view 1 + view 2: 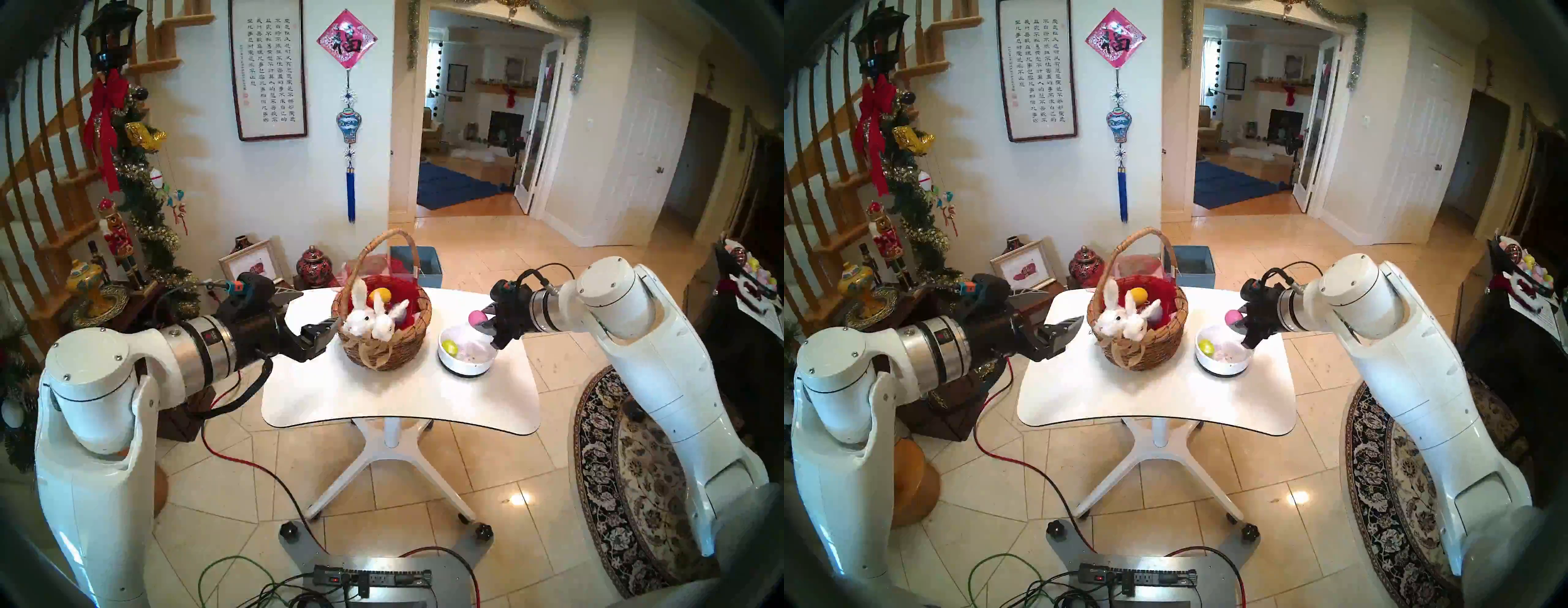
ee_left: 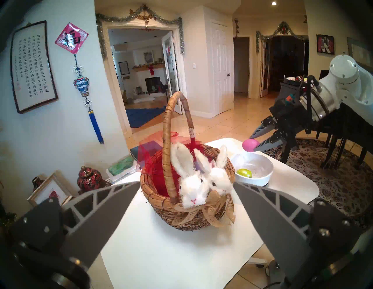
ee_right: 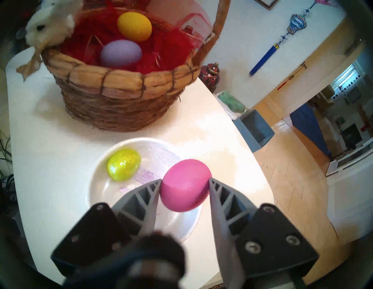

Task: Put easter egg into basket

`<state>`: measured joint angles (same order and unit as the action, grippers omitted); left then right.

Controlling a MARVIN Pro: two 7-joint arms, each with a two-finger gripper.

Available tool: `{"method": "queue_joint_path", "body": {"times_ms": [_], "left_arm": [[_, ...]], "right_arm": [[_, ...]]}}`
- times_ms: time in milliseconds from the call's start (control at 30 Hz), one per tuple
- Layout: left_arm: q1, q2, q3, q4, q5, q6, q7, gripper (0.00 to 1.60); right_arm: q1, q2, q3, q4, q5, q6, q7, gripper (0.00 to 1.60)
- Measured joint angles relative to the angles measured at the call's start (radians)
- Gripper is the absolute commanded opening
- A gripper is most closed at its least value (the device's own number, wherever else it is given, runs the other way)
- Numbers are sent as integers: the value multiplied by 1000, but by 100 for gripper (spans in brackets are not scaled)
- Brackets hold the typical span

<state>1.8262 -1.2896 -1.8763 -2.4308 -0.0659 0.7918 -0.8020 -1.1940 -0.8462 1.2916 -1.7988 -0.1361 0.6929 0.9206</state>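
- Head stereo left: the right pincer (image 1: 485, 321) holds the pink egg (image 1: 476, 317) above the far rim of the white bowl (image 1: 466, 366), well short of the basket (image 1: 382, 331) on the worktop (image 1: 399, 403). The tall handle (image 1: 384, 242) arches across the opening; carried straight over, I judge the egg or a finger could clip it and tip the basket. The left pincer (image 1: 329, 326) waits just beside the basket's left rim, and a nudge from it could also shift the target.
- Head stereo right: same layout. The two plush bunnies (image 1: 1123, 319) sit at the near rim, so a release too close to the robot may land the egg on plush and let it roll out onto the worktop.
- Left wrist: this pincer's jaws stand wide and empty, framing the basket. The pink egg shows only near the tips of the far pincer; a grip that shallow could slip during a quick swing.
- Right wrist: the fingers (image 3: 153, 193) press the egg's two sides, smooth and rounded, so squeezing harder might squirt it forward. The yellow egg (image 3: 134, 26) and lilac egg (image 3: 121, 54) already lie in the red lining (image 3: 165, 50); a high drop could bounce off them. The green egg (image 3: 124, 164) lies in the bowl.
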Motion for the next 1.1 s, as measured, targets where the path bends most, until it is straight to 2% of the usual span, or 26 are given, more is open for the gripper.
{"method": "queue_joint_path", "body": {"times_ms": [300,533,667,767,1100], "left_arm": [[-1,-2,0,0,3,0,-3,160],[-1,-3,-1,0,5,0,-4,160],[-1,-4,-1,0,5,0,-5,160],[-2,-5,-1,0,6,0,-6,160],[-2,-6,-1,0,10,0,-9,160]], "right_arm": [[13,13,22,-94,29,14,44,56],[23,13,26,-116,49,18,71,60],[35,5,20,-111,54,17,79,70],[55,-8,3,-92,56,6,88,61],[118,-57,-66,-11,48,-35,98,62]]}}
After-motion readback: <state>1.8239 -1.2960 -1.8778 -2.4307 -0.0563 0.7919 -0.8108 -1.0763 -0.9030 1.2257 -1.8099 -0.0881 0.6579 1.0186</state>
